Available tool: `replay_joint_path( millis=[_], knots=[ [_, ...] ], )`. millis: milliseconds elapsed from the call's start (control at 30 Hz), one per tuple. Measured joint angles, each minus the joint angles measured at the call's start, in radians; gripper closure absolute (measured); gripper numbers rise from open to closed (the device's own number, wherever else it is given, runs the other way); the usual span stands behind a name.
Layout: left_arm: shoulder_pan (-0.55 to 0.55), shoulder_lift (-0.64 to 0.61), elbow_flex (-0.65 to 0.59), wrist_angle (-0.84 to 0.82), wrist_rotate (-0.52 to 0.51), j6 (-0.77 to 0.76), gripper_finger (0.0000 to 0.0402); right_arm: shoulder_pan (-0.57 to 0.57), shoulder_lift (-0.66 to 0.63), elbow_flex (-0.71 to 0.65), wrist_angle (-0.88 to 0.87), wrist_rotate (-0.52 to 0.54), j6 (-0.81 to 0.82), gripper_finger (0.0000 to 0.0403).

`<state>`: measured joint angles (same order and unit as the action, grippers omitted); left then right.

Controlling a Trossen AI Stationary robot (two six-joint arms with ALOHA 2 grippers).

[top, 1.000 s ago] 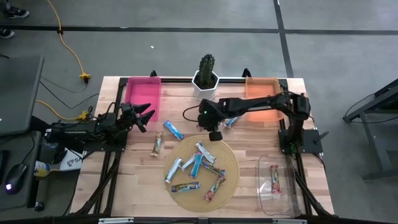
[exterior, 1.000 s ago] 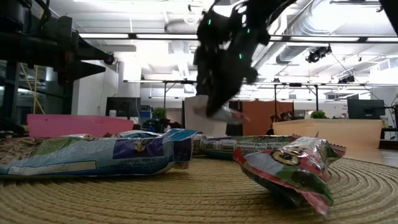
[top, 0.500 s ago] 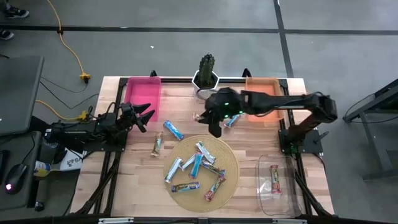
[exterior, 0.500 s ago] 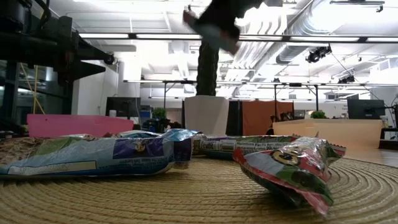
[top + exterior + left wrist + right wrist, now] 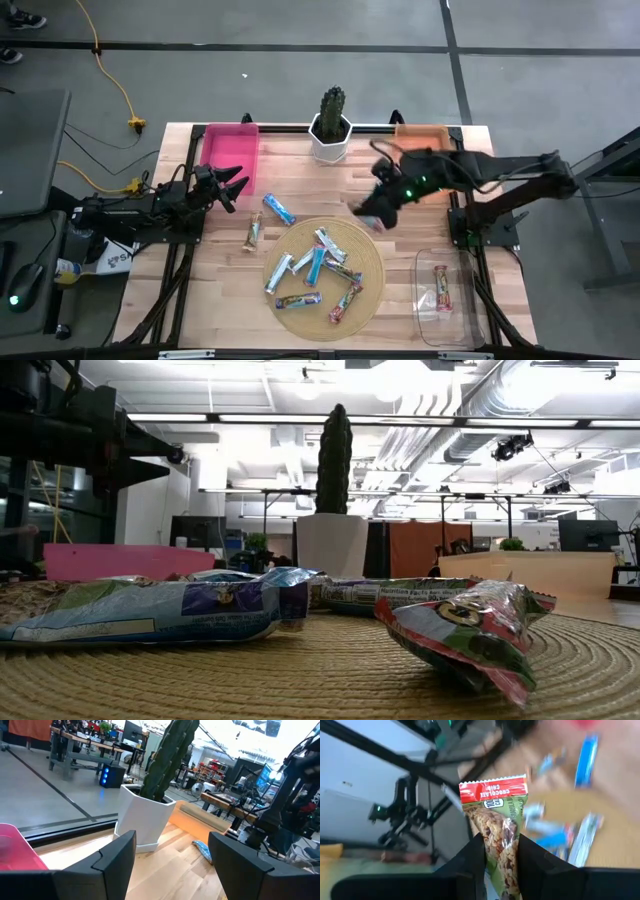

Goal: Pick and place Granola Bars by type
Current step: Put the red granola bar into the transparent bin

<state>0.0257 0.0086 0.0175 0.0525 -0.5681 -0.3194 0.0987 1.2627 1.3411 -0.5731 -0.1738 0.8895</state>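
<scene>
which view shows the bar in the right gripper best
The right wrist view: the chocolate chip bar stands large in the middle of the frame, pinched between the right gripper fingers. The high view shows only a small blur at that gripper. The low and left wrist views miss it.

Held bar (image 5: 496,827) lower end hidden between right gripper (image 5: 498,851) fingers.

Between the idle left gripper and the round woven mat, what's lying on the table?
In the high view, two granola bars lie on bare wood between the left gripper and the woven mat: a blue-and-white bar and a tan-brown bar.
</scene>
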Motion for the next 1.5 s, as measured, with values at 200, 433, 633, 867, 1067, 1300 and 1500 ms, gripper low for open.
replay_joint_path(
  millis=[200, 433, 633, 867, 1067, 1300, 1500],
  knots=[
    [0.000, 0.000, 0.000, 0.000, 0.000, 0.000, 0.0156, 0.146, 0.001, 0.000, -0.150, -0.003, 0.278, 0.0328],
    [0.000, 0.000, 0.000, 0.000, 0.000, 0.000, 0.0156, 0.353, 0.001, -0.001, -0.296, 0.039, 0.668, 0.0328],
    [0.000, 0.000, 0.000, 0.000, 0.000, 0.000, 0.0156, 0.543, 0.001, -0.001, -0.370, 0.147, 0.979, 0.0328],
    [0.000, 0.000, 0.000, 0.000, 0.000, 0.000, 0.0156, 0.687, 0.073, -0.001, -0.493, 0.012, 1.178, 0.0328],
    [0.000, 0.000, 0.000, 0.000, 0.000, 0.000, 0.0156, 0.736, 0.179, -0.002, -0.651, -0.169, 1.259, 0.0328],
    [0.000, 0.000, 0.000, 0.000, 0.000, 0.000, 0.0156, 0.747, 0.288, -0.002, -0.788, -0.200, 1.294, 0.0328],
    [0.000, 0.000, 0.000, 0.000, 0.000, 0.000, 0.0156, 0.728, 0.409, -0.002, -0.904, -0.197, 1.303, 0.0328]
  ],
)
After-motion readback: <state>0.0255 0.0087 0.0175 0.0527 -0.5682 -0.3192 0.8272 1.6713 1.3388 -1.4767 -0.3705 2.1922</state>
